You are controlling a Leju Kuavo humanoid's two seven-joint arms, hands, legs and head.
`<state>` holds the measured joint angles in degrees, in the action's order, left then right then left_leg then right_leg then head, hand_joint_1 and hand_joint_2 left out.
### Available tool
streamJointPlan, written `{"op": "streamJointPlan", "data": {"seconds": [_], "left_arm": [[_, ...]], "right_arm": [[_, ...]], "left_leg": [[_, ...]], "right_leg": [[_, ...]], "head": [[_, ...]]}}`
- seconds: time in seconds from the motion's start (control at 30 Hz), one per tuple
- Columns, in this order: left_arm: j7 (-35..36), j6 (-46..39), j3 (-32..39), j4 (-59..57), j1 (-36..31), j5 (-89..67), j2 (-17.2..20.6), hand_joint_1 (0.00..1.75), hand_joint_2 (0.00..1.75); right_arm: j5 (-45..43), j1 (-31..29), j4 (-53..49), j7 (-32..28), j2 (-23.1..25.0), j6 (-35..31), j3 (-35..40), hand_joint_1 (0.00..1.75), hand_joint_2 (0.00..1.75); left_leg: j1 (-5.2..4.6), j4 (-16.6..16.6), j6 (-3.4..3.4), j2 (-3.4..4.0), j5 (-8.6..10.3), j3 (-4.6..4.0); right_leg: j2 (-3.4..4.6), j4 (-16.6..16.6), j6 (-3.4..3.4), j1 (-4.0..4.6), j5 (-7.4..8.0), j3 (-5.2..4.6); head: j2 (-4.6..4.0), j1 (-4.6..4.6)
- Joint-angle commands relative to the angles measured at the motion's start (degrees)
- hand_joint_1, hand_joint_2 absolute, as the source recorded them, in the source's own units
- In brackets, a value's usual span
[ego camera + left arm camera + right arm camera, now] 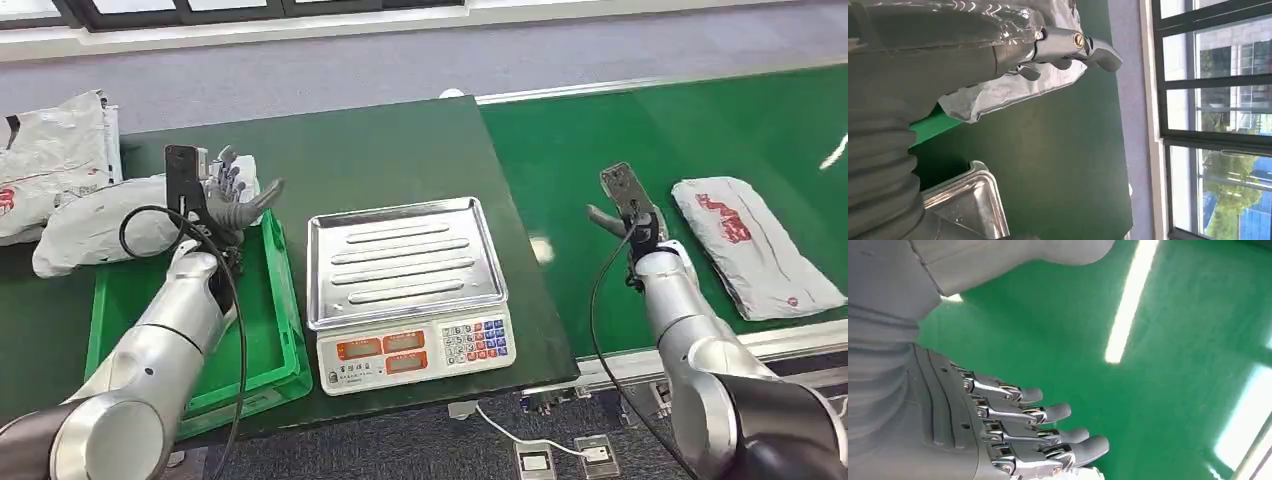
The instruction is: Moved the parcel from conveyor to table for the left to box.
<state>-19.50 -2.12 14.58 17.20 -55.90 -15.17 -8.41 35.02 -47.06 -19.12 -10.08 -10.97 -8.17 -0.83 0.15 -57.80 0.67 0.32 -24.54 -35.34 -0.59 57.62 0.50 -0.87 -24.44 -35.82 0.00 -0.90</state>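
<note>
Head view: grey parcel overhanging green crate.

Parcel-sorting station in a logistics or warehouse-type room. A green conveyor belt runs across the right of the frame, carrying a grey courier bag. At centre, an electronic weighing scale with keypad and price displays stands on the dark green worktop. At left, a green plastic crate and piled poly mailers. Grey carpet and large windows beyond.
</note>
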Motion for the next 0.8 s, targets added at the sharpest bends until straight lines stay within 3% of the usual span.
{"op": "streamJointPlan", "data": {"seconds": [0.03,0.33,0.47,0.8], "left_arm": [[-0.22,0.34,-4.07,-2.28,-1.10,0.45,0.88,0.00,1.75],[0.75,0.40,-4.81,-2.51,-1.42,0.30,0.53,0.00,1.75],[1.44,0.62,-5.24,-2.53,-1.42,0.27,0.02,0.00,1.75],[1.76,0.75,-5.41,-2.65,-0.53,0.31,0.28,0.00,1.75]], "right_arm": [[0.90,-3.08,3.35,0.18,0.52,0.23,-0.26,0.00,1.75],[10.39,-4.41,4.32,7.25,-0.49,-0.40,6.13,0.00,1.75],[18.24,-5.54,4.83,16.91,-1.93,0.40,11.31,0.00,1.75],[21.66,-4.53,4.49,18.88,-1.32,1.13,13.36,0.00,1.75]], "left_leg": [[0.02,0.03,0.01,0.05,-0.06,0.16],[0.02,0.03,0.00,0.08,-0.08,0.22],[0.03,0.00,0.00,0.04,-0.08,0.18],[0.01,0.02,0.00,0.01,-0.03,0.08]], "right_leg": [[0.10,-0.03,-0.04,0.02,-0.03,0.13],[0.14,-0.05,-0.06,0.02,-0.04,0.19],[0.11,-0.05,-0.04,0.03,-0.04,0.17],[0.05,-0.04,-0.03,0.01,-0.01,0.08]], "head": [[0.00,0.00],[0.00,0.00],[0.00,0.00],[0.00,0.00]]}}
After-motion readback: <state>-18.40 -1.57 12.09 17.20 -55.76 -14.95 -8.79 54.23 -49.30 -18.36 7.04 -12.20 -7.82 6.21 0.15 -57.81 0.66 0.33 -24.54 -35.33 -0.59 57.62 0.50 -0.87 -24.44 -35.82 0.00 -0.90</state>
